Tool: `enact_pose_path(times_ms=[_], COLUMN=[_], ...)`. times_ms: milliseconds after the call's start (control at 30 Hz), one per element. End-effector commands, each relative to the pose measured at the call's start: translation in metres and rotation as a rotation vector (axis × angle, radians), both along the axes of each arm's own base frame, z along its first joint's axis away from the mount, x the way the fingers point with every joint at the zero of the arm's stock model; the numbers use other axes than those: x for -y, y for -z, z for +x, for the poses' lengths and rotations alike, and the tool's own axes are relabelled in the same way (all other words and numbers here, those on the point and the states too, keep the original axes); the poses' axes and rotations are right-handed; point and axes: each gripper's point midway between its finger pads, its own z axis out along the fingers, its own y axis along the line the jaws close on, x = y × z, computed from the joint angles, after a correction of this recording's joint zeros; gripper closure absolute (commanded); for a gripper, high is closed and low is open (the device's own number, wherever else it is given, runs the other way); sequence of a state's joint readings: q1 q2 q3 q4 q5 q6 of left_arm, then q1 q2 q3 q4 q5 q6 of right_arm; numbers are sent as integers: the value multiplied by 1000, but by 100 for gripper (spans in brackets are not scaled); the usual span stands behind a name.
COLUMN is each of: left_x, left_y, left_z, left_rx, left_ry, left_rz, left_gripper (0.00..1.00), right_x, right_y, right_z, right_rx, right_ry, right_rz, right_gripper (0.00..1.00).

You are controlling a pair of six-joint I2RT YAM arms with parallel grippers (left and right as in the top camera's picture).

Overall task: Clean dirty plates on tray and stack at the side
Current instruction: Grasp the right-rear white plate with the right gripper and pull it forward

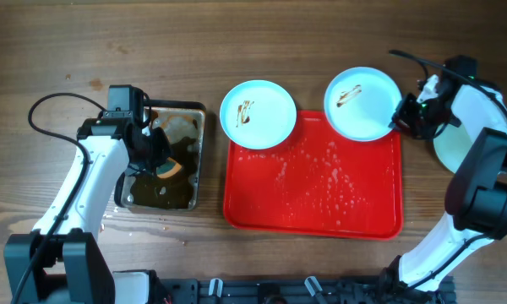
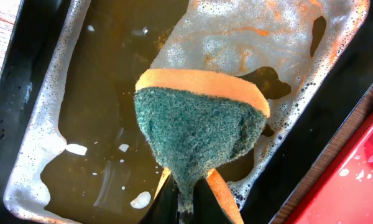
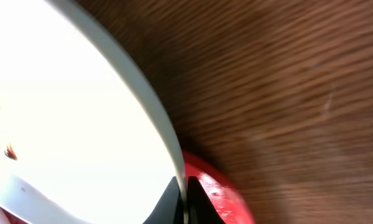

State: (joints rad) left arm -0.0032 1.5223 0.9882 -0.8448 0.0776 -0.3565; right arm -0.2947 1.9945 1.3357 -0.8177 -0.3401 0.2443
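Wooden table [image 1: 321,34]: red tray [image 1: 321,198], long axis left-right. At its far-right corner, smeared plate [image 1: 359,105] clamped by right gripper [image 3: 185,202]; left gripper [image 2: 185,202] clamped on sponge [image 2: 199,124] over pan [image 1: 194,114].

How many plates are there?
3. One plate overlaps the tray's far left corner; a second plate, at its far right corner, is held by the right gripper; a third plate lies beyond, partly hidden behind that arm.

Left pincer [image 2: 185,202] and right pincer [image 3: 185,200] are both clamped tight.
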Motion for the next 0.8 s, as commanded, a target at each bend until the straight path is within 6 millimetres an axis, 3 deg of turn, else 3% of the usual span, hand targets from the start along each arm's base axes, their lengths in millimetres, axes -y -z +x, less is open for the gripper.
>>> enact_pose_path(times_ms=[0,267,367,467,533,633,767], left_x=[2,2,2,2,2,2,2], left_y=[2,2,2,1,1,1,0], left_z=[-1,0,1,2,4,6,10], left_rx=[-7,-4,3,7,12,22,39], left_ry=[13,13,13,13,13,13,13], left_rz=[-10,-10,-9,-9,-9,-9,-9], left_gripper=[96,96,96,96,96,96,96], right_x=[-2,-6,-13,-21,-32,-59,-83], right_y=[8,6,-11,-40,-65,-80,-63], right_z=[-4,-20,-22,-25,-41,-73,-108], right_rx=[-36,-94,-75,-31,-47,-132,-262], right_ry=[4,-11,-37,-60,-74,-152,-205], right_rz=[-21,-9,-16,-40,-84,-89,-95], right_gripper=[96,95,95,95,96,96,96])
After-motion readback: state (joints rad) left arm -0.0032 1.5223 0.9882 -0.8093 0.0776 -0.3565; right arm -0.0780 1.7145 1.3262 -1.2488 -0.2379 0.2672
